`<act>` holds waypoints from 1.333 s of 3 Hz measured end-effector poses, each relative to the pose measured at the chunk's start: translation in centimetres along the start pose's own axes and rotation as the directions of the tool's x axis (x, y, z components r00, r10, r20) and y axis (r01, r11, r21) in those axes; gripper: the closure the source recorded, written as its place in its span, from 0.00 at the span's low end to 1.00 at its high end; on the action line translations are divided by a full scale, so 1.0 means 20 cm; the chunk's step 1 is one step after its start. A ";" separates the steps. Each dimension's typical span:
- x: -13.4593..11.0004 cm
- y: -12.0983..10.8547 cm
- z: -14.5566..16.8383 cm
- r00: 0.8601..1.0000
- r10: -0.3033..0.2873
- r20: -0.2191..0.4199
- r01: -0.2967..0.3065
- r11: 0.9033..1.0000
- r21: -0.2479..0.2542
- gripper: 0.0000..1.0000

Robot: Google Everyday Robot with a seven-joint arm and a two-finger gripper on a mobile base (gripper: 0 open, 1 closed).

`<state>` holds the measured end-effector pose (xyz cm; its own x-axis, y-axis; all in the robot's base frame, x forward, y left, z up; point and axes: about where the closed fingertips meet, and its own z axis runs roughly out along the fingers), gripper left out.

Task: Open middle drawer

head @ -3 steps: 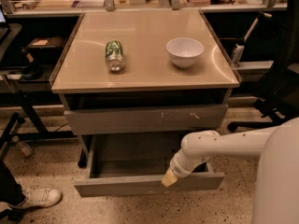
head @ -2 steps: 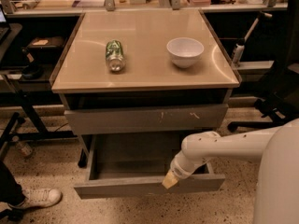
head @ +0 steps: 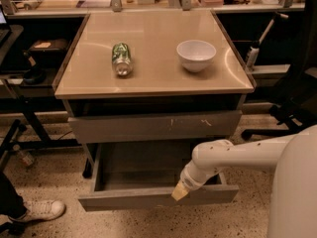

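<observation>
While the white arm reached in from the right, the gripper sat low at the middle drawer, its tan tip against the top edge of the drawer's front panel, right of centre. How far it was open could not be told, nor whether it had hold of that edge or only touched it. The middle drawer stood pulled well out of the cabinet, the lowest of the fronts in view, with its shallow grey box interior showing behind the plain, unmarked panel. Just above it, the scratched front, taller and grey with a few pale marks right of centre, sat back in the cabinet, and a dark narrow recess ran between that front and the top. On the tan top a green can lay on its side towards the left, its end facing the camera; its printing was too blurred to read. A white bowl stood upright well apart from it on the right, with no marking to be made out. On the speckled floor to the left lay a white shoe, and a dark chair stood to the right of the cabinet.
</observation>
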<state>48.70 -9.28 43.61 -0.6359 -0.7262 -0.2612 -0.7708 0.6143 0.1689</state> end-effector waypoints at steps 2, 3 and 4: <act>0.05 0.03 0.00 1.000 0.005 -0.018 -0.006 1.000 -0.009 1.00; 0.04 0.04 0.00 1.000 0.006 -0.018 -0.006 1.000 -0.009 1.00; 0.09 0.08 0.00 0.999 0.013 -0.038 -0.014 1.000 -0.025 1.00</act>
<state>46.44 -9.58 43.41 -0.6467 -0.7294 -0.2229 -0.7627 0.6162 0.1964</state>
